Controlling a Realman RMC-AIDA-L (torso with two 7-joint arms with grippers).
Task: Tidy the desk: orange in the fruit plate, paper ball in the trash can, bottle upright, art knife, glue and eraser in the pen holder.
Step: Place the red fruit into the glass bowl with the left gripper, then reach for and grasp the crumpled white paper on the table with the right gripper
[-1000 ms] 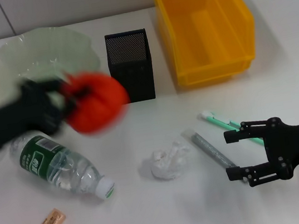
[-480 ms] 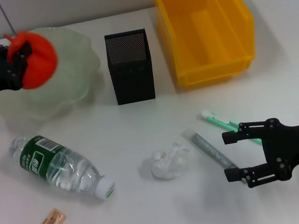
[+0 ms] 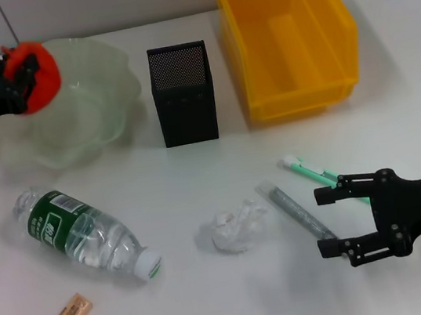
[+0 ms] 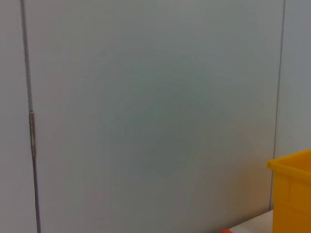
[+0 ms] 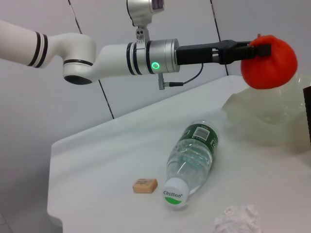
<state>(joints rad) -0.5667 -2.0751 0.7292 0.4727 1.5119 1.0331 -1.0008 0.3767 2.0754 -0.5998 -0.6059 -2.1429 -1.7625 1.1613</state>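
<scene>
White smooth desk [image 3: 216, 299]; left hand [image 3: 15, 80] grips round orange [image 3: 32, 65].

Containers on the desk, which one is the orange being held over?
The fruit plate, the pale-green wavy bowl: the left pincer holds the orange above its rim, away from the pen holder and trash can.

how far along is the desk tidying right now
Nothing is put away yet. The left gripper holds the orange over the fruit plate. The paper ball, lying bottle and eraser remain on the desk; the right gripper waits open.
</scene>
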